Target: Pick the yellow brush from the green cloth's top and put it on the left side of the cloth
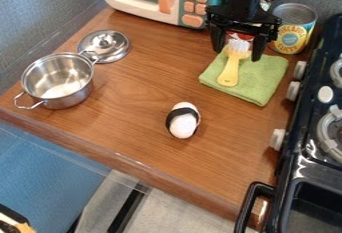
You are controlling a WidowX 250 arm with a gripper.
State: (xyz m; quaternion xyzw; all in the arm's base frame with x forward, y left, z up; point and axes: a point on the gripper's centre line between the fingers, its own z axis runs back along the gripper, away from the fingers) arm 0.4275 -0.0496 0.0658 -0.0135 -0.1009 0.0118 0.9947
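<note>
Background: a grey-blue textured wall (pixel 30 7) stands behind the work area.
Desk: brown wood-grain top (pixel 127 122), its front edge running at a slant across the view.
Gripper: black, hanging down from the top edge over the upper right of the desk (pixel 238 47), at the far part of the cloth.
Fingers: wide apart, one on each side of the brush's bristle end, with nothing clamped between them.
Yellow brush: lies on the green cloth (pixel 270 74), toward its left part; the yellow brush (pixel 230 70) has its pale bristles at the far end, between the fingers, and its handle pointing to the near side.
Can: yellow and blue with a metal top (pixel 292 32), upright, just beyond the cloth's far right corner.
Toy microwave: teal and cream with orange buttons (pixel 141 7), at the back of the desk.
Pot: shiny metal, two handles, upright (pixel 63 94), at the left.
Lid: metal with a knob (pixel 115 52), knob up, beside the pot at its far right.
Egg-shaped piece: white with a black band (pixel 182 126), nearer than the cloth.
Stove: black with white knobs (pixel 304 114), along the right side.
</note>
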